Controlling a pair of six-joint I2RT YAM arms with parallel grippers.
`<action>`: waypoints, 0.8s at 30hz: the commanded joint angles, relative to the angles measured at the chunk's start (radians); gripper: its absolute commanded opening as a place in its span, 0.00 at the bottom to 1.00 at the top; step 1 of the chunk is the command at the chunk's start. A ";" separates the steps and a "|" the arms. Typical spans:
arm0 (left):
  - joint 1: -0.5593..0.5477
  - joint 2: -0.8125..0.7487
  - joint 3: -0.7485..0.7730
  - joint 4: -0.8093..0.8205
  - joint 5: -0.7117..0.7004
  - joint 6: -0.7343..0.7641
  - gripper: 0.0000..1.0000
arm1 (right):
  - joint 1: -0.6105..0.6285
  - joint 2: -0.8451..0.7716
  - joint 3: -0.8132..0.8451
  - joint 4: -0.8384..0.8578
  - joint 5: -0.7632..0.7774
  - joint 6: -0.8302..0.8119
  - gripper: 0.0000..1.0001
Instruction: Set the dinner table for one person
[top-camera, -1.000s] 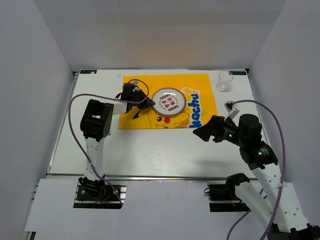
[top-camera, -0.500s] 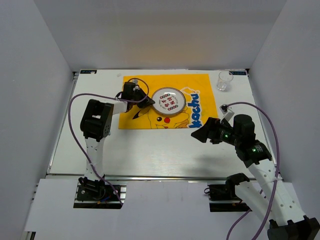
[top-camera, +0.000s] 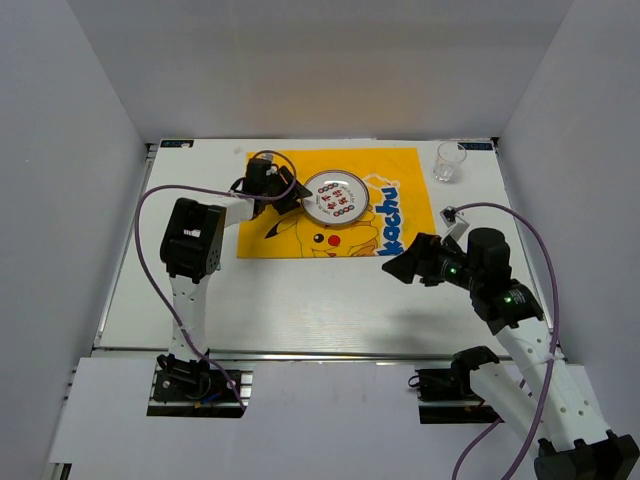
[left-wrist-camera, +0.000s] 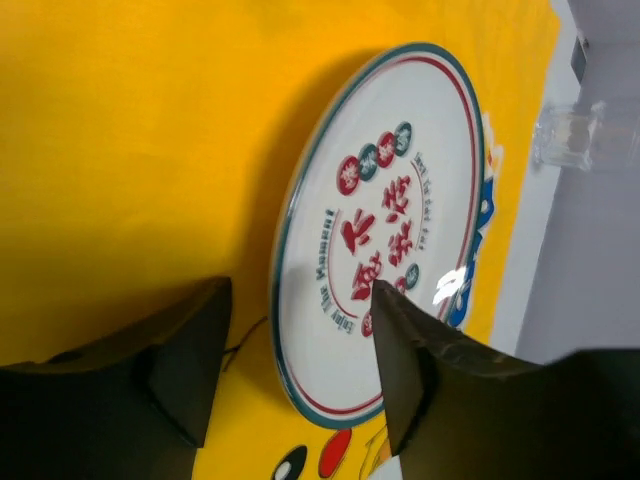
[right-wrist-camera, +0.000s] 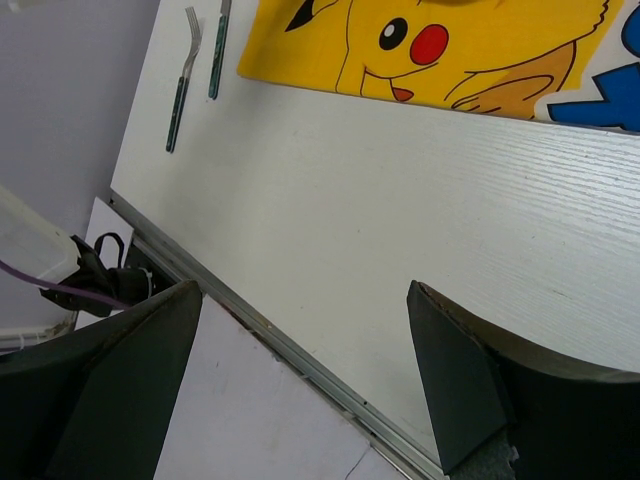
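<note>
**Status:** setting partly complete.

**Table:** The dinner table (top-camera: 300, 300) lies beneath both pincers and extends well past them on every side. A yellow Pikachu placemat (top-camera: 400, 165) lies flat on it, under the left pincer (left-wrist-camera: 300, 295) and just beyond the right pincer (right-wrist-camera: 305, 295).

**Left pincer:** The fingers are spread and pinch nothing. It stands low at the left rim of the plate (top-camera: 336, 198). One finger is over the plate's printed face and the other over bare placemat. The rim runs between them, with a gap showing on each side in the wrist view. The plate rests flat near the middle of the placemat. Judgement: the plate is placed.

**Right pincer:** The fingers are spread wide with nothing between them. It hovers over bare tabletop.

**Cutlery:** A fork (right-wrist-camera: 181, 85) and a second green-handled utensil (right-wrist-camera: 216, 50) lie side by side on the table, well to the left of the right pincer. They are just beside the placemat's left edge, not on it. The head of the second utensil is cut off by the frame, so its kind cannot be told. The left arm hides both from the top camera.

**Glass:** A clear tumbler (top-camera: 449, 161) stands upright, well beyond the right pincer at the far right corner, off the placemat.

**Outstanding, as judged:** The cutlery probably remains to be arranged beside the plate. The tumbler probably remains to be brought in toward the setting.
</note>
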 joint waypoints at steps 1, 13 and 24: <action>-0.004 -0.078 -0.008 -0.049 -0.028 0.028 0.71 | 0.003 0.013 0.014 0.061 -0.011 0.008 0.89; -0.006 -0.323 0.023 -0.487 -0.359 0.171 0.98 | -0.002 0.306 0.161 0.125 0.236 0.094 0.89; 0.009 -0.655 -0.026 -0.858 -0.346 0.410 0.98 | -0.132 0.863 0.606 -0.028 0.908 0.263 0.89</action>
